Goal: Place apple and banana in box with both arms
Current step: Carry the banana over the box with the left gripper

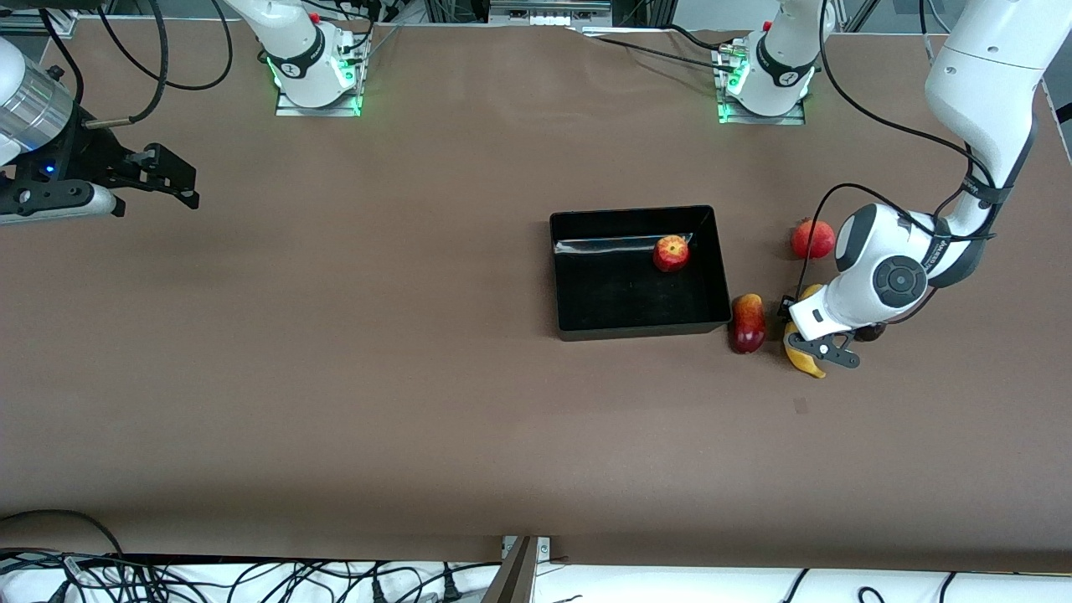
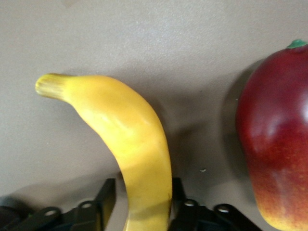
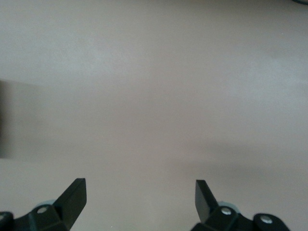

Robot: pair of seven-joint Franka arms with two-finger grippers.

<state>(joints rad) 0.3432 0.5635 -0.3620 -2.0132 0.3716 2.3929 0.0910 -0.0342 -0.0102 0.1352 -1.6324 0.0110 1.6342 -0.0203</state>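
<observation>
The apple, red with yellow patches, lies inside the black box, close to the wall nearer the robots' bases. The yellow banana lies on the table beside the box, toward the left arm's end. My left gripper is down at the banana and open. In the left wrist view the banana runs between the fingers of my left gripper; one finger touches it, the other stands a little apart. My right gripper is open and empty, up over the table at the right arm's end; it shows open in its wrist view.
A red-yellow mango lies between the box and the banana, close to both; it also shows in the left wrist view. A round all-red fruit lies farther from the front camera than the banana. A dark object peeks from under the left wrist.
</observation>
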